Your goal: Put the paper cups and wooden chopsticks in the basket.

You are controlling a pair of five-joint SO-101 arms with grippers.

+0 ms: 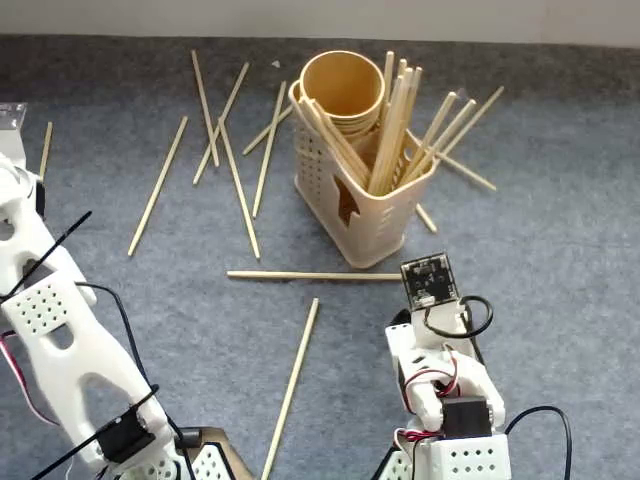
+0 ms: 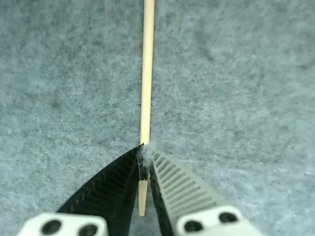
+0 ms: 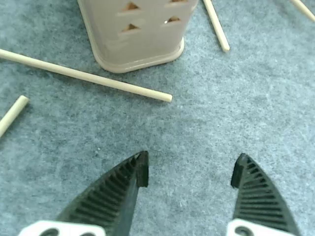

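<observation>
Left gripper [image 2: 143, 162] fingers clamped on the near end of a chopstick [image 2: 147, 73], which lies on the desk [image 1: 560, 300] at 9 o'clock from the basket [image 1: 365, 215]. Grasp looks made. Next: lift, carry toward 3, drop in. Right gripper [image 3: 189, 172] fingers apart.

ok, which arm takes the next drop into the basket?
Left: the left gripper is already shut on a chopstick. The right gripper is open and empty, low beside the basket.
</observation>
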